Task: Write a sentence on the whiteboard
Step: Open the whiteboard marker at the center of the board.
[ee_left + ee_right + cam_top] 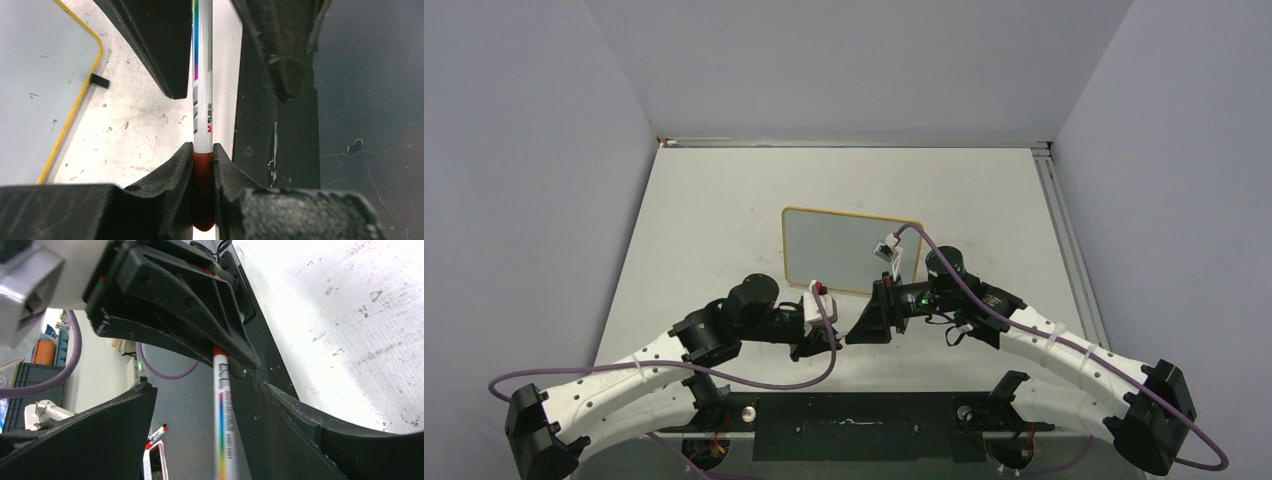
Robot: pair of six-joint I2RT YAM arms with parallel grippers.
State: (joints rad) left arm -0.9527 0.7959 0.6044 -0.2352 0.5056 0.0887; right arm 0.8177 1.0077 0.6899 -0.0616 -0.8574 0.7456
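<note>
The whiteboard [849, 250] lies flat in the middle of the table, its yellow rim [75, 105] showing at the left of the left wrist view. No sentence shows on its face. Just in front of the board both grippers meet. My left gripper [204, 155] is shut on the red end of a slim white marker [202, 100] with a rainbow stripe. My right gripper [207, 387] faces it, open, its fingers [155, 45] standing on either side of the marker's barrel [223, 430] without touching it. From above the marker is hidden between the left gripper [827, 340] and the right gripper [864, 325].
A small black block [99, 80] lies on the table by the board's near corner. The black base plate [854, 425] runs along the near edge under the grippers. Purple cables [774, 385] loop from both arms. Grey walls close in the left, right and back.
</note>
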